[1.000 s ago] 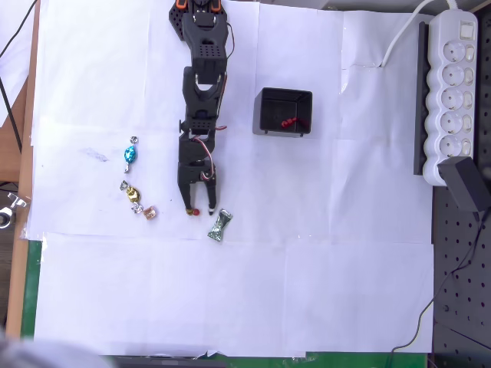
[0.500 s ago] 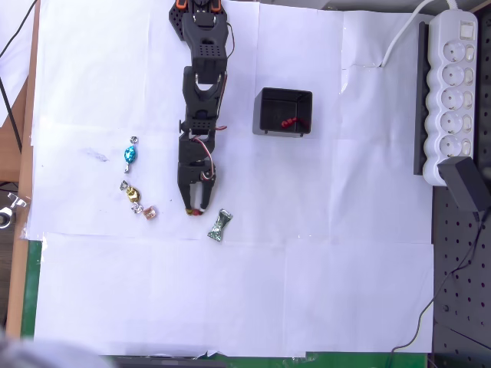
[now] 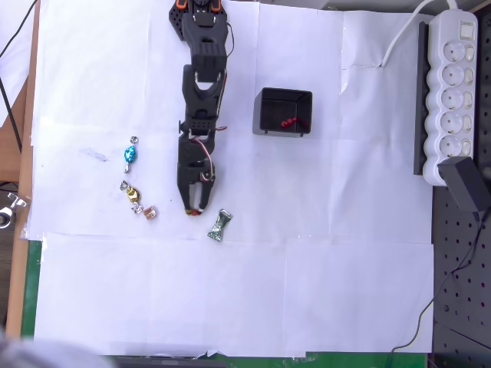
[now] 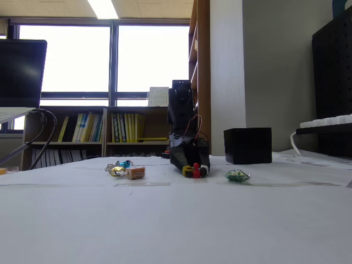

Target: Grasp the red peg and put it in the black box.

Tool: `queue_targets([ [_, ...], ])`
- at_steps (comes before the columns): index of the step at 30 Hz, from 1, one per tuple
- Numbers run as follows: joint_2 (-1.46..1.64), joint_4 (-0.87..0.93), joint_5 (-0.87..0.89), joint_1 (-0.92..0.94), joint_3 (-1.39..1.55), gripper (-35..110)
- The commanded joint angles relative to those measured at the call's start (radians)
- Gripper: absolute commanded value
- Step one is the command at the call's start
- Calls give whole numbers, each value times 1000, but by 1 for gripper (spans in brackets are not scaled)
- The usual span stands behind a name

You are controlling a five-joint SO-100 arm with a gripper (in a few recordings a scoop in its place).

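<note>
Gripper (image 3: 195, 208) tips are seen low on the white paper (image 3: 230, 291) in the overhead view, clenched on a red peg (image 4: 194, 170); in the fixed view the peg is seen standing upright between the two fingertips, its base at the paper. Just beside the gripper, to its lower right in the overhead view, a green candy (image 3: 221, 226) is found, close to the tips but apart from them. To the left of the gripper a pink candy (image 3: 150, 213), a gold candy (image 3: 131, 192) and, further up, a blue candy (image 3: 130, 155) are laid in a loose line. The black arm (image 3: 199, 100) is stretched from the top edge of the paper down to the gripper. Right of the arm's middle, well apart from the gripper, the black box (image 3: 284, 112) is set; something small and red (image 3: 288, 122) is seen inside it near its lower wall. In the fixed view the box (image 4: 247, 145) is seen behind and right of the gripper. At the far right edge a white power strip (image 3: 453, 92) is placed, with a black plug (image 3: 466, 186) at its lower end
</note>
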Motion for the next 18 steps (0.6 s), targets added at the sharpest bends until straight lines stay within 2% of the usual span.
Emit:
queue_targets([
  [1, -268, 236, 29, 55, 25, 0],
  [11, -703, 1104, 196, 60, 239, 0],
  [18, -902, 1451, 293, -15, 311, 0],
])
